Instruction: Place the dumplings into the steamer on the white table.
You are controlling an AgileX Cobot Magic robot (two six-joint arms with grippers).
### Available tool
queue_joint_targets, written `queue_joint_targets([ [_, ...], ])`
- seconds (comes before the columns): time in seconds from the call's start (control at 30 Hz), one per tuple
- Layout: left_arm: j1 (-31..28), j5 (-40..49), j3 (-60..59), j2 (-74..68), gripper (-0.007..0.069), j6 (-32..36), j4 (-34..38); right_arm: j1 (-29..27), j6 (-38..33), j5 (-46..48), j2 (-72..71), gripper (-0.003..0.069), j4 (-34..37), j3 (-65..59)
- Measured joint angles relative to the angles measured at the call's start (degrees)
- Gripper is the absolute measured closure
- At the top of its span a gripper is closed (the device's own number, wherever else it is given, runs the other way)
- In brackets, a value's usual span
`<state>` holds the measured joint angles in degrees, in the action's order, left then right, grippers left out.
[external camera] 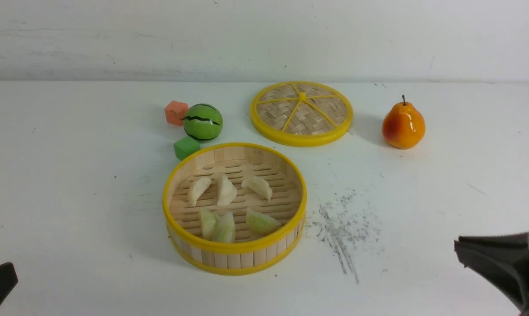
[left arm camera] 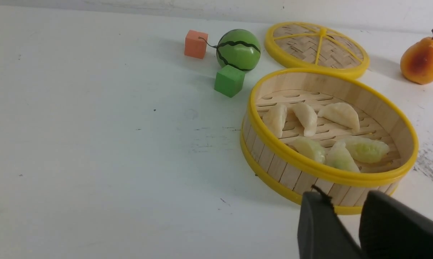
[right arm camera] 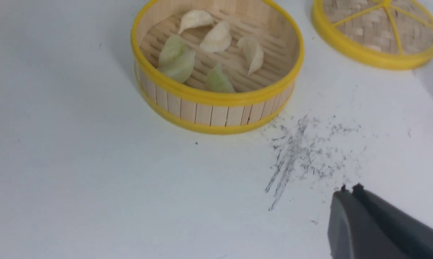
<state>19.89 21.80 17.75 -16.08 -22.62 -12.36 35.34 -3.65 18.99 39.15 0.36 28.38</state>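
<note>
Bamboo yellow-rimmed round steamer (external camera: 234, 245), centre of white table (external camera: 71, 197), holds all six crescent dumplings (external camera: 226, 191); loading judged complete, only withdrawal left: right gripper (right arm camera: 347, 189) clenched empty, left gripper (left arm camera: 345, 201) slightly parted, empty.

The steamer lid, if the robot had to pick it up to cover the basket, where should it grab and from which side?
Probably the lid's yellow rim at its near edge, coming from above with one finger inside and one outside. It lies flat on the table, so a side pinch has little to catch. The right gripper looks nearer.
</note>
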Motion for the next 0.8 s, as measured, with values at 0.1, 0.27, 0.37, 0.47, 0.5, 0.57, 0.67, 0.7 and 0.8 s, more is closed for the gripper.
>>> queue_joint_targets([
  [0.1,0.00,0.18,0.00,0.00,0.0446,0.00,0.00,0.00,-0.03,-3.68,-3.26,0.0675,-0.36,-5.44],
  [0.27,0.00,0.18,0.00,0.00,0.0440,0.00,0.00,0.00,-0.11,-5.28,-5.69,0.0674,-0.36,-12.87],
  [0.37,0.00,0.18,0.00,0.00,0.0438,0.00,0.00,0.00,-0.11,-5.39,-5.92,0.0673,-0.36,-17.35],
  [0.47,0.00,0.20,0.00,0.00,0.0434,0.00,0.00,0.00,-0.11,-5.24,-6.84,0.0670,-0.36,-19.96],
  [0.5,0.00,0.20,0.00,0.00,0.0433,0.00,0.00,0.00,-0.11,-5.24,-7.83,0.0669,-0.36,-20.72],
  [0.57,0.00,0.20,0.00,0.00,0.0431,0.00,0.00,-0.31,-0.11,-5.07,-11.80,0.0668,-0.36,-22.74],
  [0.67,0.00,0.20,0.00,0.00,0.0429,0.00,0.00,-4.17,-0.11,-5.00,-19.67,0.0665,-0.36,-26.31],
  [0.7,0.00,0.20,0.00,0.00,0.0429,0.00,0.00,-4.60,-0.11,-5.00,-20.22,0.0664,-0.36,-26.58],
  [0.8,0.00,0.20,0.00,0.00,0.0429,0.00,0.00,-13.65,-0.11,-3.20,-27.88,0.0662,-0.36,-29.59],
])
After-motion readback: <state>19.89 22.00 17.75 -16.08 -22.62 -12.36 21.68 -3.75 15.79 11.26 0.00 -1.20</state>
